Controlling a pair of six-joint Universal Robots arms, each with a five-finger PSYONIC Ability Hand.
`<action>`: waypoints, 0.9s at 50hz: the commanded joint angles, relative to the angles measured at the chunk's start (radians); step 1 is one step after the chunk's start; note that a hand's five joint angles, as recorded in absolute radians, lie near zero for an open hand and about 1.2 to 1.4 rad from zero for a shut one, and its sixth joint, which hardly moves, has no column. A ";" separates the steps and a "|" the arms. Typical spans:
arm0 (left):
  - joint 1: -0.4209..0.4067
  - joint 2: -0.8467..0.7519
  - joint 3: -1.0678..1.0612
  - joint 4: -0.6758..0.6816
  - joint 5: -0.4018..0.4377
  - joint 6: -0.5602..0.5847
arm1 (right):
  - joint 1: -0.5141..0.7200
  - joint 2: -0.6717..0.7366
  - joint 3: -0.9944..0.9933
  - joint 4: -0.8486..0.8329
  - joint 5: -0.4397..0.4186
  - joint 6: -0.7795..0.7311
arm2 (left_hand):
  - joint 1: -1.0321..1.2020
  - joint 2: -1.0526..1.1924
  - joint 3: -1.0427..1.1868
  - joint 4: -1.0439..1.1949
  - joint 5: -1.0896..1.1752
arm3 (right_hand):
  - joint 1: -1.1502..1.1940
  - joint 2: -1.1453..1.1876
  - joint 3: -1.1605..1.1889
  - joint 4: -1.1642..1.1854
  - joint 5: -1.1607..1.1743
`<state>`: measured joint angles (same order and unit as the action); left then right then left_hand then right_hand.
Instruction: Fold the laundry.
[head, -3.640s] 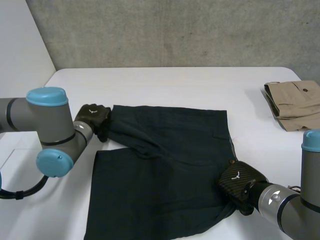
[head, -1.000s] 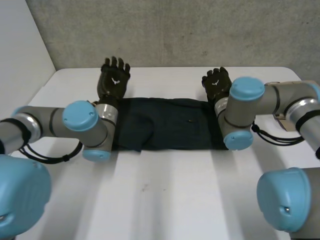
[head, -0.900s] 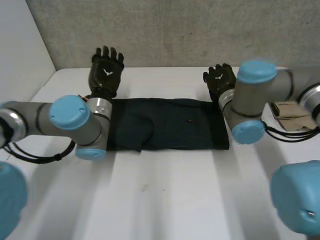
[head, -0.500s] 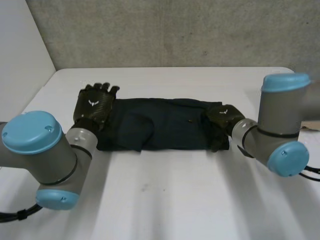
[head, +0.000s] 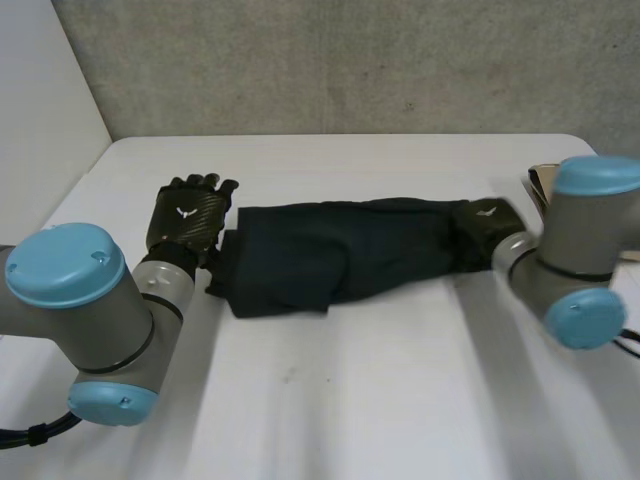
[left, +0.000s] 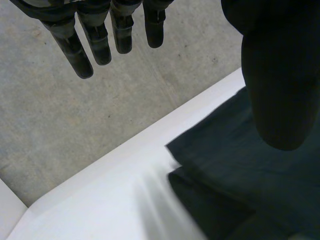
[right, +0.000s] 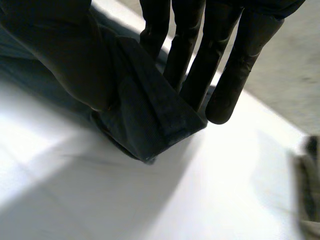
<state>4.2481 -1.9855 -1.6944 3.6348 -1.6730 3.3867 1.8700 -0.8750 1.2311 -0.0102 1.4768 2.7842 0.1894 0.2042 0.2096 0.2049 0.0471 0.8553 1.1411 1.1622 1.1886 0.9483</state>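
A dark folded garment (head: 330, 250) lies as a long strip across the middle of the white table (head: 330, 400). My right hand (head: 488, 222) grips its right end, thumb and fingers pinching the folded edge (right: 150, 120) and lifting it off the table. My left hand (head: 188, 215) hovers by the garment's left end with its fingers (left: 95, 40) straight and apart from the cloth (left: 240, 165). That left end lies a little rumpled on the table.
A folded beige garment (head: 540, 185) lies at the table's right edge, behind my right arm (head: 585, 265). My left arm (head: 95, 320) reaches in over the near left of the table. A concrete wall (head: 330, 60) stands behind the far edge.
My right hand closed on the garment's right end and pulled it right and up, dragging the strip rightward and skewing it. My left hand stayed open beside the left end.
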 joint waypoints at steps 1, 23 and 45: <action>0.000 0.037 -0.019 -0.004 -0.001 -0.004 | -0.165 -0.173 0.163 0.003 -0.078 -0.089 | -0.015 -0.030 -0.035 -0.030 -0.047 | 0.541 0.255 0.234 0.208 0.273; -0.037 0.042 0.102 -0.013 0.001 -0.007 | 0.113 -0.207 0.114 -0.174 -0.225 -0.545 | -0.015 -0.030 -0.035 -0.030 -0.047 | 0.541 0.255 0.234 0.208 0.273; -0.168 -0.217 0.573 -0.198 0.024 -0.059 | 0.114 -0.298 0.148 0.022 -0.360 0.102 | 0.001 -0.014 -0.020 -0.015 -0.032 | -0.681 -0.967 -0.988 -1.014 -0.948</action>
<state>4.1257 -2.1255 -1.2361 3.5073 -1.6655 3.3342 2.0898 -1.0603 1.3879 0.0125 1.1027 2.5438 0.1896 0.2042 0.2096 0.2049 0.0468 0.2046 0.2196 0.2164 0.2343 0.0705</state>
